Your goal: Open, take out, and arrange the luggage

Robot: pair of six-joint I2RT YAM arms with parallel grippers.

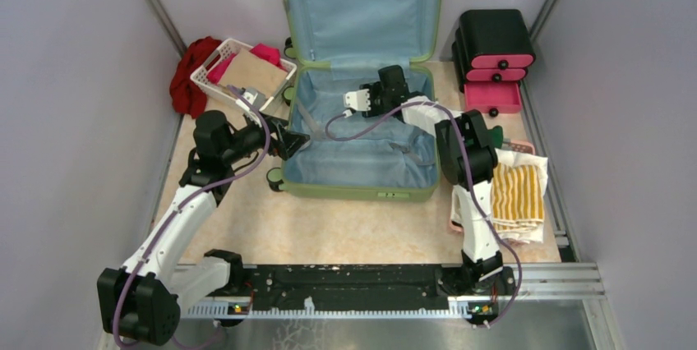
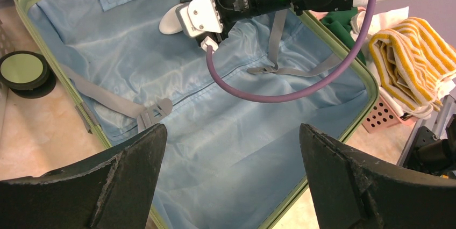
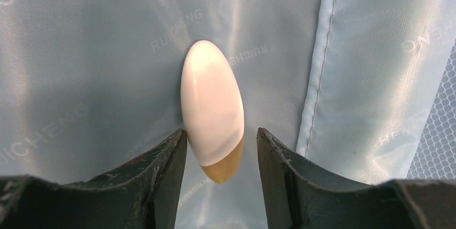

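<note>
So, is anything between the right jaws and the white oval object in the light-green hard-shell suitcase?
Nothing visible: the white oval object, tan at one end, lies on the blue fabric lining between the open right jaws.

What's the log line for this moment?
luggage open | right jaws straddling white oval item inside | left jaws open, empty

The luggage (image 1: 362, 161) lies open in the middle of the bench (image 1: 329, 231), its lid standing up at the back. Behind its left corner sits a basket (image 1: 203, 79), with a bunched cloth (image 1: 187, 79) left of that; behind its right corner, a drawer box (image 1: 493, 46). A folded towel (image 1: 518, 194) lies to its right. My right pincer (image 1: 355, 102) is inside, near the hinge, with an oval piece (image 3: 212, 105) between its fingers. My left pincer (image 1: 292, 138) is at the left wall.
</note>
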